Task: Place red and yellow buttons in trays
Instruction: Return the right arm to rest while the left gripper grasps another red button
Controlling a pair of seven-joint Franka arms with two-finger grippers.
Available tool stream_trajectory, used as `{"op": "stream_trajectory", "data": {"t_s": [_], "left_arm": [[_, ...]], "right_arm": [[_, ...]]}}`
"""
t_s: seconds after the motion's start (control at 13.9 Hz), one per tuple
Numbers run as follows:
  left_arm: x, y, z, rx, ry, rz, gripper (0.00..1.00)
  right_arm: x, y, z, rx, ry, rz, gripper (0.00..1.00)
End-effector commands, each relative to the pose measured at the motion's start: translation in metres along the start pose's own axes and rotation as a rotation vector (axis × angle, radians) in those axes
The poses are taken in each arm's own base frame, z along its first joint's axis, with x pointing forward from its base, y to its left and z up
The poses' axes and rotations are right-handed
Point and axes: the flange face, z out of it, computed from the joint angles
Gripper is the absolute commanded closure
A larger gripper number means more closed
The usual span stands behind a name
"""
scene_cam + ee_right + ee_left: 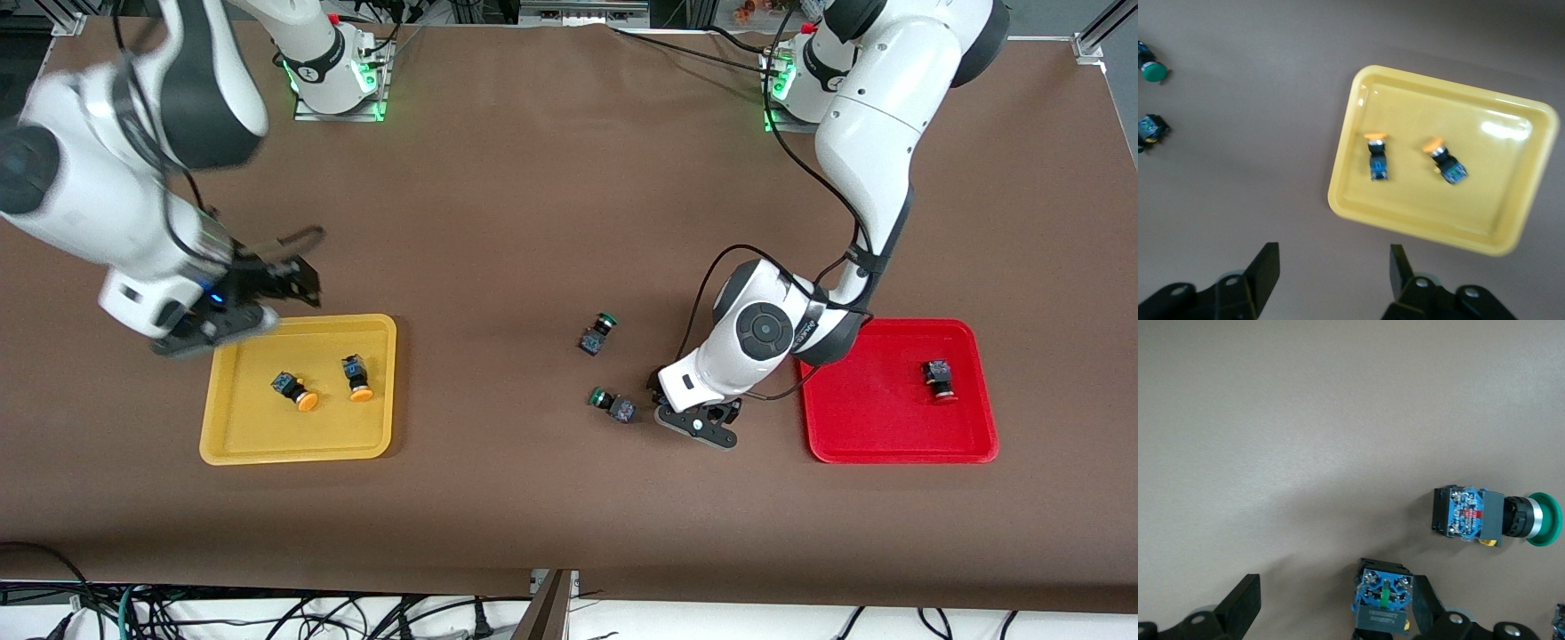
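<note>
Trays (384,382) hold two yellow buttons (307,399), one red button (939,378).

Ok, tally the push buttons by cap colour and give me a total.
Yellow-capped buttons: 2
Red-capped button: 1
Green-capped buttons: 2
Button with cap hidden: 1
Total: 6

Two trays are counted: one yellow tray (222,418) and one red tray (876,427). Five buttons are counted in the front view. Two are orange-yellow capped (294,391) (356,377), both lying in the yellow tray. One is red capped (939,380), lying in the red tray. Two are green capped (598,333) (613,404), lying on the table.
</note>
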Motion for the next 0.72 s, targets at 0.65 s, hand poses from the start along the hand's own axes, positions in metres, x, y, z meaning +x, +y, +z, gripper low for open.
{"op": "stream_trajectory", "data": {"t_s": [0.65], "left_arm": [[-0.009, 0.036, 0.026, 0.026, -0.043, 0.069, 0.00]], "right_arm": [[-0.031, 0.043, -0.046, -0.016, -0.009, -0.001, 0.00]]}}
